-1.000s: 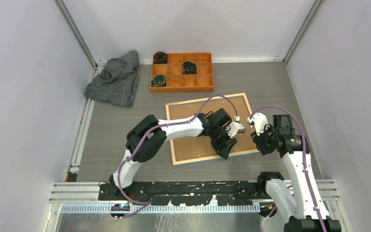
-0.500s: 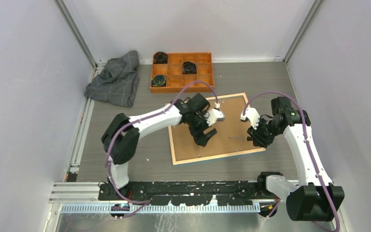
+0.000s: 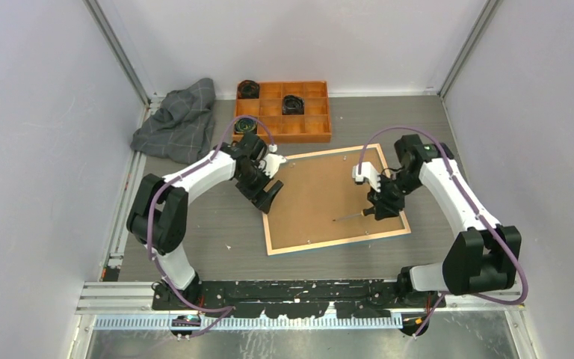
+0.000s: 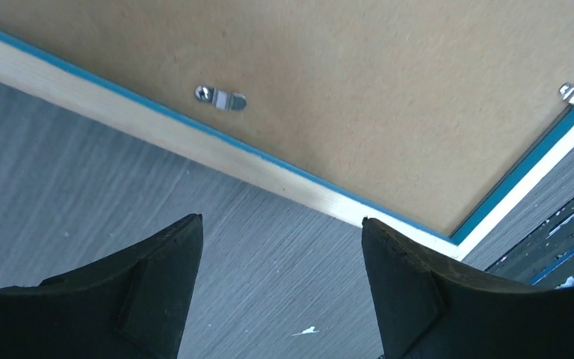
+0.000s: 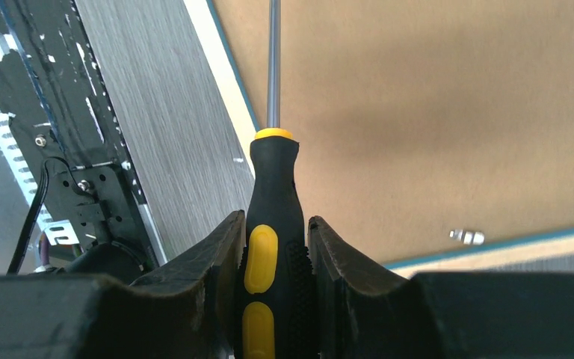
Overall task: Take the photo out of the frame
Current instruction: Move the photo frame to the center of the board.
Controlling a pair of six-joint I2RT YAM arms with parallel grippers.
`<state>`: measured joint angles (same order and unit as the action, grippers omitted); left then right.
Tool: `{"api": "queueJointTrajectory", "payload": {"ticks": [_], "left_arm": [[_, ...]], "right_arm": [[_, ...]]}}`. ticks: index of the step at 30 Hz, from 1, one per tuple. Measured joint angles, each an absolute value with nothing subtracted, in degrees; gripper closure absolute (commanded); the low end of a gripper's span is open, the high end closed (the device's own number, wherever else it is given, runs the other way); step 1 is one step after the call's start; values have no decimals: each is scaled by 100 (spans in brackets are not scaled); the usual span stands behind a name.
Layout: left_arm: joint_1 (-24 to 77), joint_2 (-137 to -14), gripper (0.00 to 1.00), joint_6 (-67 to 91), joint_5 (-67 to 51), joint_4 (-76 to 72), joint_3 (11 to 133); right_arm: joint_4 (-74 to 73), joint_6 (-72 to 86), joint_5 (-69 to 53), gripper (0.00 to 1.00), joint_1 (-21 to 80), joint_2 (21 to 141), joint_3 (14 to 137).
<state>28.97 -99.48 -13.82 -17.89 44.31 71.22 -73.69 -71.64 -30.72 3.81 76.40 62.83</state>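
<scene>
Grey tabletop (image 3: 187, 224) bears the frame (image 3: 327, 244); my left hand (image 4: 280, 223) spread at its rim; right hand (image 5: 273, 224) pinches a screwdriver (image 5: 273, 183), seemingly above it.

Pale grey walls (image 3: 37, 149), grey wood-grain tabletop (image 3: 194, 217) — apparently laminate

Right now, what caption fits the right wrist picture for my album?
The right gripper clamps a black-and-yellow screwdriver, its shaft over the brown backing board of the frame.

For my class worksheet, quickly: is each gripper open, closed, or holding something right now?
Left gripper: open, holding nothing, just off the frame edge.
Right gripper: closed on the screwdriver.
</scene>
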Motion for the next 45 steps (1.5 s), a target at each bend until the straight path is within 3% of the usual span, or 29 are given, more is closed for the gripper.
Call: {"api": "queueJointTrajectory", "payload": {"ticks": [8, 20, 45], "left_arm": [[2539, -9970, 22, -1367, -1907, 4431, 6919], [2364, -10178, 22, -1044, -2561, 3983, 6810], [2309, -10210, 20, -676, -2558, 3350, 6523]], "right_arm": [[-7008, -6766, -3242, 99, 1039, 7878, 6355], [-6156, -6049, -3422, 99, 1083, 7874, 6007], [-5968, -5658, -3463, 99, 1083, 7723, 5933]]}}
